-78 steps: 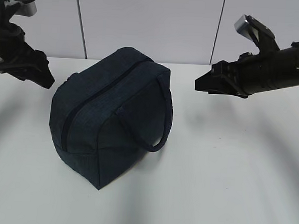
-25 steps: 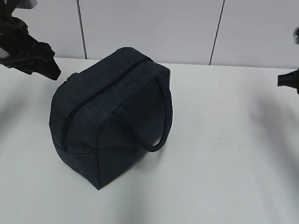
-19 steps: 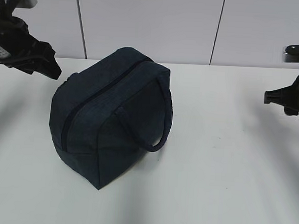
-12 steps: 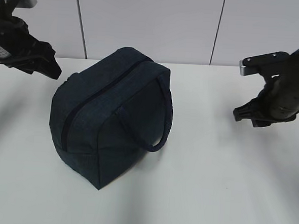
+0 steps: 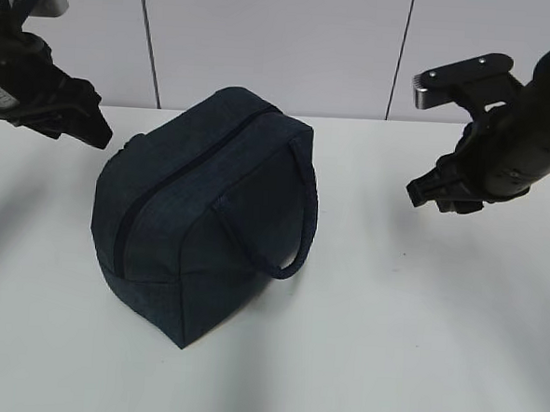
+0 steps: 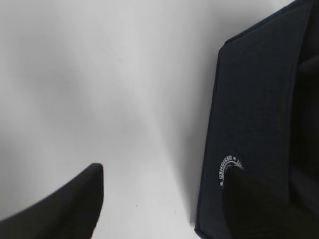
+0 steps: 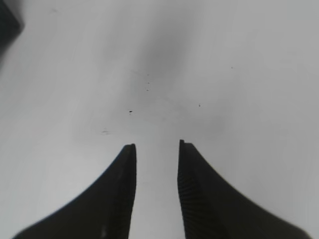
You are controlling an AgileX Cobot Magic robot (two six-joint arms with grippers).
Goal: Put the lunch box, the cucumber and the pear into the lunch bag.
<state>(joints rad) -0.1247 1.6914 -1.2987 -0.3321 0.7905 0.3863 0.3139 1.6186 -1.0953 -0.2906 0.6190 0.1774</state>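
The dark navy lunch bag [image 5: 199, 225] stands on the white table [image 5: 397, 344], its top zipper [image 5: 186, 166] running as a closed dark line and one loop handle [image 5: 302, 217] hanging down its side. My left gripper [image 5: 96, 133] hovers open at the bag's back left; in the left wrist view its jaws [image 6: 164, 174] are wide apart and empty, beside the lunch bag's end panel [image 6: 259, 99]. My right gripper [image 5: 423, 192] hangs open to the right of the bag, and nothing sits between its fingers [image 7: 156, 145]. The lunch box, the cucumber and the pear are out of view.
A pale panelled wall [image 5: 285, 39] closes off the back of the table. A dark corner of the bag [image 7: 7, 20] shows at the top left of the right wrist view, over bare table surface [image 7: 199, 74].
The right arm has swung in from the right edge toward the bag and come lower, its jaws slightly narrower. The left arm and the bag have stayed put.
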